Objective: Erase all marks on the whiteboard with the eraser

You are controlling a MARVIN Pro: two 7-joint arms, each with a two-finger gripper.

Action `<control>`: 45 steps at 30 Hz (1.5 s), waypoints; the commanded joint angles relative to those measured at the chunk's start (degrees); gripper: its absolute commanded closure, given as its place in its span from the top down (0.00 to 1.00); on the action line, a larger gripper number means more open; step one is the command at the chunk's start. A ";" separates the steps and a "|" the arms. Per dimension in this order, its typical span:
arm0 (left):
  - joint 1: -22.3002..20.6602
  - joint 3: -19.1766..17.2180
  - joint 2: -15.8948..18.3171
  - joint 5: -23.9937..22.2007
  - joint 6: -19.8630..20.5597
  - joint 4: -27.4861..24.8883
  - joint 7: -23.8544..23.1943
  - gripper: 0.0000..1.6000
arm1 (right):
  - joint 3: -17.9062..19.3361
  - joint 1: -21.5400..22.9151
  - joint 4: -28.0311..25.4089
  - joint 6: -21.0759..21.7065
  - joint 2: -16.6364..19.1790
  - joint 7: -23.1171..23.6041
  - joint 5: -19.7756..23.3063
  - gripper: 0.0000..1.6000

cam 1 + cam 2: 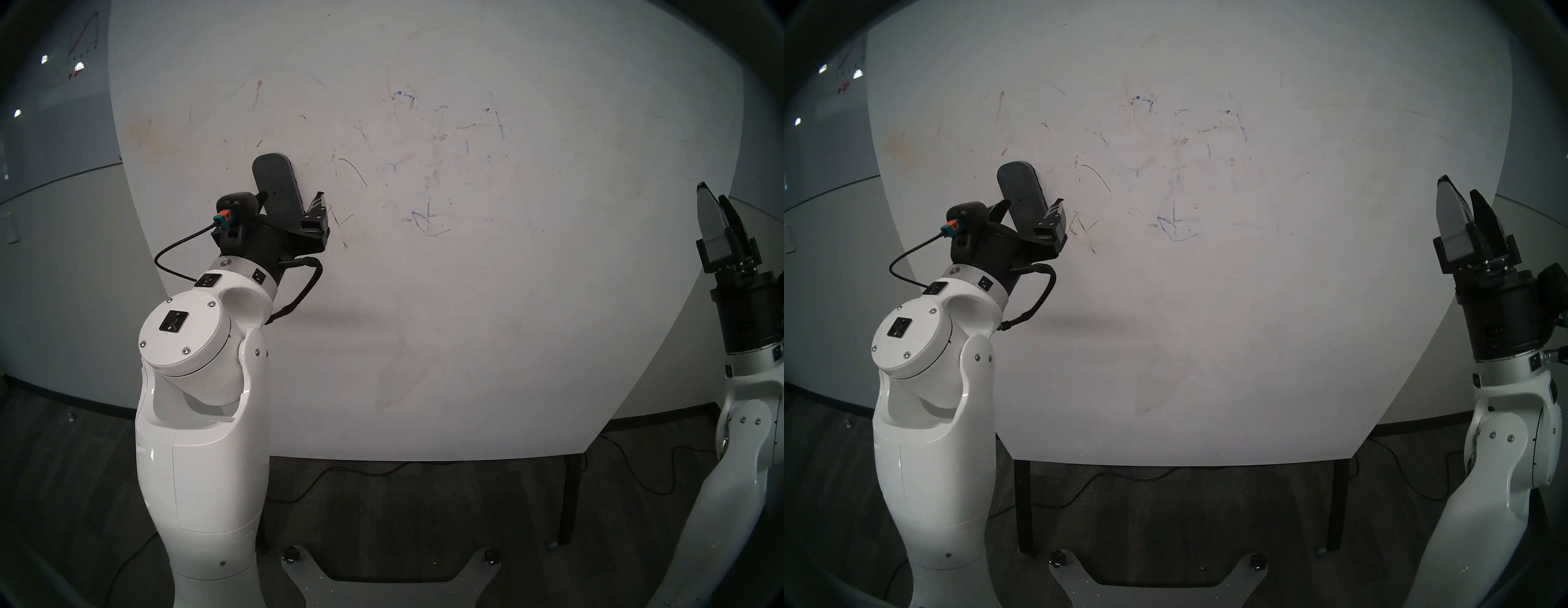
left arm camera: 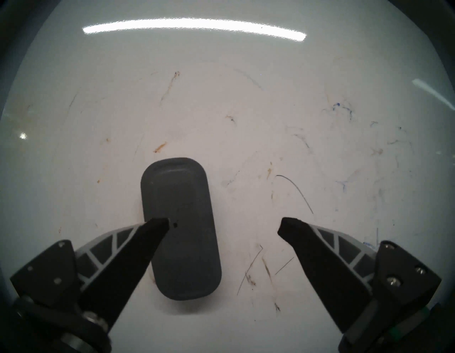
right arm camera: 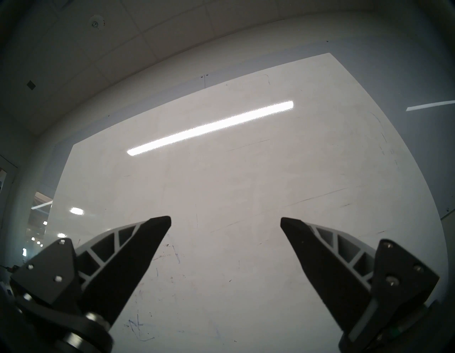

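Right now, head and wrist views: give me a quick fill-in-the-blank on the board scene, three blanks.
1. The eraser sits on the whiteboard, not gripped by the ____ gripper.
2. Both grippers' jaws are ____; the right gripper holds nothing.
3. The leftover marks are ____ in colour.

Missing: left; open; blue, black and orange-brown

Honestly there's no readable text anywhere here. The whiteboard [image 1: 424, 318] only has faint blue, black and orange-brown marks [image 1: 424, 216] and scratchy stains, no letters or numbers. Up around 10 o'clock in the head views, the grey wall panel [image 1: 82, 40] shows a red graph with something red scribbled under it, way too small and blurry to read.
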 commanded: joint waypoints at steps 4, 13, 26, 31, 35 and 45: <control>6.44 2.60 2.26 -1.03 -1.71 -6.25 -3.43 1.00 | -0.14 0.17 -0.91 0.28 0.38 -0.44 -0.24 1.00; 11.61 3.45 6.89 1.53 -10.12 -8.33 -6.58 1.00 | -0.56 -0.34 -0.91 0.71 0.49 -1.22 -0.73 1.00; 19.27 2.81 5.32 1.47 -21.96 -6.57 -5.58 1.00 | -2.32 -0.29 -0.91 2.37 0.72 -2.43 -2.53 1.00; 21.14 2.90 4.69 0.67 -26.05 -5.05 -5.03 1.00 | -2.65 -0.16 -0.91 2.92 0.78 -2.90 -3.28 1.00; 21.91 2.99 4.40 0.05 -28.84 -4.01 -4.67 1.00 | -3.02 -0.18 -0.91 3.26 0.69 -3.21 -3.90 1.00; 22.43 3.13 4.53 -0.86 -32.27 -2.49 -4.47 1.00 | -3.71 -0.59 -0.91 3.55 0.34 -3.99 -5.25 1.00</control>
